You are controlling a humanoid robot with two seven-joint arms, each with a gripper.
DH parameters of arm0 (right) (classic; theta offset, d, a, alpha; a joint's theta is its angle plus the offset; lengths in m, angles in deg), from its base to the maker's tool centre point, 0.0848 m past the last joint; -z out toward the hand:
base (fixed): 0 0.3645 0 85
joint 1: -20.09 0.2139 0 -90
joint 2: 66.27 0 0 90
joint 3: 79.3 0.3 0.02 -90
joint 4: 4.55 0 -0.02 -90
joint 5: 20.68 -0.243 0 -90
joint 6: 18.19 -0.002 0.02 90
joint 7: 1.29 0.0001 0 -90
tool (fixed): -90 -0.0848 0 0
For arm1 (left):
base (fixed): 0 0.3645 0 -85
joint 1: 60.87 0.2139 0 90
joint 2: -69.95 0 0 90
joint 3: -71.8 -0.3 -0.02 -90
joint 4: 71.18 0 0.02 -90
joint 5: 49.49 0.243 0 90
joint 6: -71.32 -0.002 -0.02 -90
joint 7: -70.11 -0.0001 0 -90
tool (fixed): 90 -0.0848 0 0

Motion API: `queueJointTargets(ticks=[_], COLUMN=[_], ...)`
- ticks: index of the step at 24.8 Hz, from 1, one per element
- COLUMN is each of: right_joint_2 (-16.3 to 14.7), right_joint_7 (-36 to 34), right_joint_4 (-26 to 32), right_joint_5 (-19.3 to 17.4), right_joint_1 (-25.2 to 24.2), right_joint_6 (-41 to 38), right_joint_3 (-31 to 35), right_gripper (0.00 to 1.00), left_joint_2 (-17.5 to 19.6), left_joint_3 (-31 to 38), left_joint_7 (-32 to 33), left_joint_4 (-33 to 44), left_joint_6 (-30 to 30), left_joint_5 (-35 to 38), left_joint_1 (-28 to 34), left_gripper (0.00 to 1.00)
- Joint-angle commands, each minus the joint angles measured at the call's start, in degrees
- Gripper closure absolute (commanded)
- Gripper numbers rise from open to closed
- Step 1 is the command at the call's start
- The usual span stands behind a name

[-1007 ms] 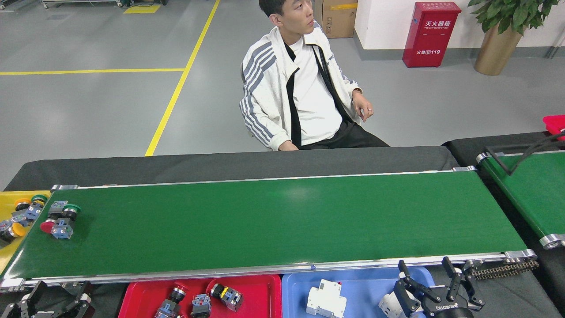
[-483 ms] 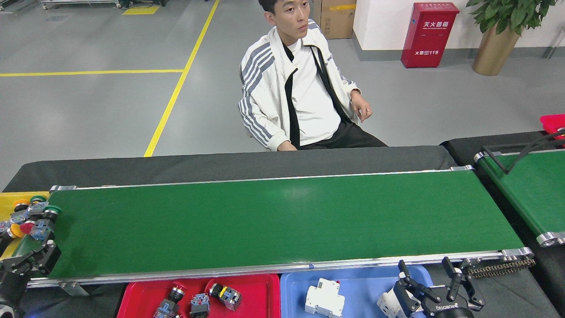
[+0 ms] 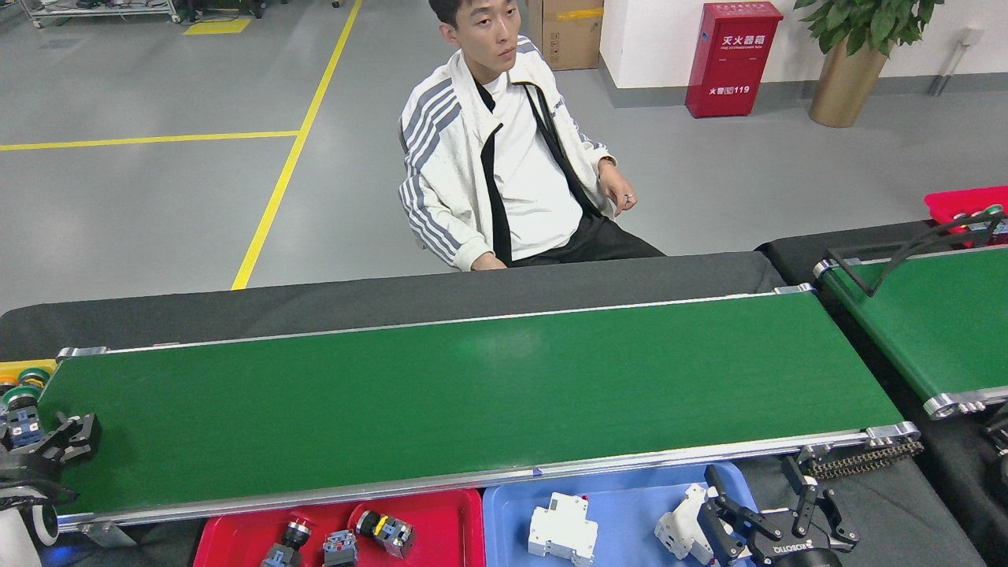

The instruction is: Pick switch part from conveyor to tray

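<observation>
The conveyor (image 3: 472, 394) is a long dark-green belt with silver rails, and most of its surface is bare. At its far left end a cluster of switch parts (image 3: 22, 409) with green caps sits at the belt's edge, by a yellow tray (image 3: 16, 367). My left gripper (image 3: 55, 442) hovers over that left end, at the cluster; a green-capped switch part stands between its fingers. A red tray (image 3: 449, 524) holding three switch parts (image 3: 384, 531) lies below the front rail. My right gripper (image 3: 762, 508) is open over a blue tray (image 3: 622, 504).
The blue tray holds two white breaker-like parts (image 3: 561, 529). A second green belt (image 3: 937, 323) stands at the right with a red bin (image 3: 965, 203) behind it. A person in a white jacket (image 3: 504, 157) sits behind the black table edge.
The view has shifted right and down. My left gripper has come up from below the front rail onto the belt's left end. The switch parts have travelled left to the belt's end. The right arm has stayed put.
</observation>
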Motion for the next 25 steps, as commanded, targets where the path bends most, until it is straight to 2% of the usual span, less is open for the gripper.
queueJointTargets(ticks=[1, 3, 5, 7, 9, 13, 16, 17, 19, 21, 25], right_joint_2=[-0.28, -0.1, -0.1, -0.1, -0.1, -0.1, -0.1, -0.1, -0.01, 0.07, 0.07], right_joint_7=[-0.45, -0.45, -0.45, -0.45, -0.45, -0.45, -0.45, -0.45, -0.45, -0.45, -0.45], right_joint_4=[0.74, 0.74, 0.74, 0.74, 0.74, 0.74, 0.74, 0.74, 0.74, 0.74, 0.74], right_joint_5=[-0.19, -0.19, -0.19, -0.28, -0.28, -0.28, -0.28, -0.28, -0.28, -0.28, -0.28], right_joint_1=[0.59, 0.59, 0.59, 0.5, 0.41, 0.5, 0.41, 0.5, 0.5, 0.5, 0.5], right_joint_6=[-0.48, -0.22, -0.04, 0.31, 0.31, 0.31, 0.31, 0.31, 0.31, 0.31, 0.4], right_joint_3=[0.02, 0.02, 0.38, 0.64, 1.61, 1.78, 1.78, 1.78, 1.78, 1.78, 1.78], right_gripper=[0.04, 0.04, 0.04, 0.04, 0.04, 0.04, 0.04, 0.04, 0.04, 0.04, 0.04], left_joint_2=[-0.83, -1.62, -2.5, -2.41, -2.06, -0.39, -1.18, -1.35, -2.15, -3.81, -5.4], left_joint_3=[-0.09, 0.0, -0.27, 0.09, 0.35, 3.42, 4.74, 4.66, 4.13, 3.25, 3.69], left_joint_7=[-0.41, -0.76, -2.43, -2.7, -2.17, -0.24, 1.0, 1.96, 4.42, 6.09, 6.09], left_joint_4=[0.44, 1.94, 6.6, 16.87, 31.29, 66.25, 84.29, 88.16, 89.92, 89.83, 89.83], left_joint_6=[1.04, 3.41, 5.25, 9.38, 13.25, 22.83, 28.81, 30.04, 30.22, 30.04, 30.22], left_joint_5=[-0.13, -0.22, -0.31, -0.75, -2.24, -4.7, -4.53, -4.27, -4.27, -4.18, -4.44], left_joint_1=[-0.79, -0.61, 1.24, 6.77, 14.51, 39.19, 54.67, 58.98, 62.85, 62.85, 62.41], left_gripper=[0.97, 0.98, 0.99, 0.99, 0.98, 0.95, 0.89, 0.79, 0.46, 0.0, 0.0])
